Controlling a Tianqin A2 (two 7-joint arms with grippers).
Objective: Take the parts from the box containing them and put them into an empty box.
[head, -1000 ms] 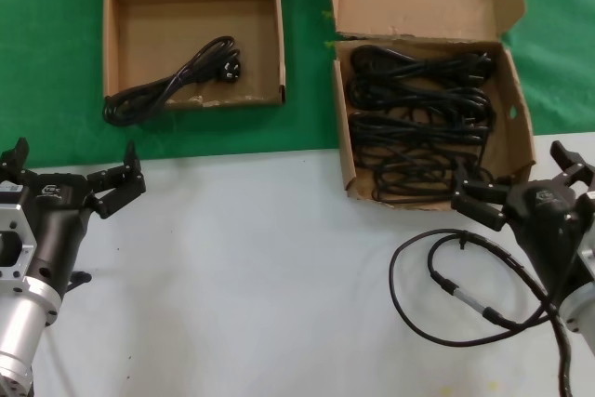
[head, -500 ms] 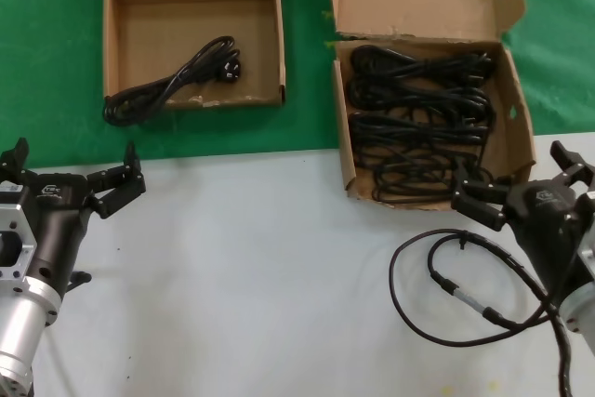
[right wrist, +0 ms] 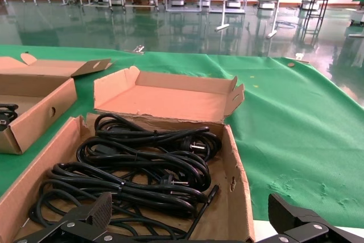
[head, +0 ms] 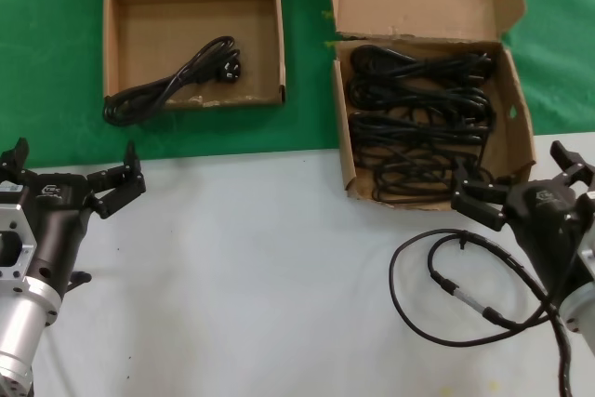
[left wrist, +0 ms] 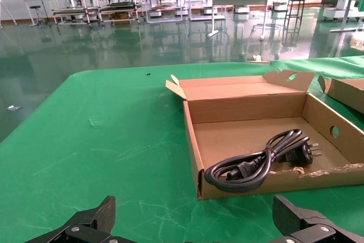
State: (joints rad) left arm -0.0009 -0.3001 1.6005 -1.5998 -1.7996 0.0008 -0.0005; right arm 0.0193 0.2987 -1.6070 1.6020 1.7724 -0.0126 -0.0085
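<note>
Head view: a thick black cable (head: 465, 299) with a silver-banded connector lies looped on the grey table (head: 270, 267), just below the longer box (head: 518, 123) full of power cords (head: 418, 123). The right gripper (head: 516, 188) hovers at that box's front edge, fingers spread wide, empty. The left gripper (head: 70, 174) hovers well left of it, spread, empty.

Left wrist view: one cord (left wrist: 259, 160) lies in the squarish box (left wrist: 244, 101).

Right wrist view: cords fill the longer box.

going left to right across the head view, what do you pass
left gripper → squarish box holding one cord → longer box full of looped cords → right gripper, with a thicker cable lying on the table before it
</note>
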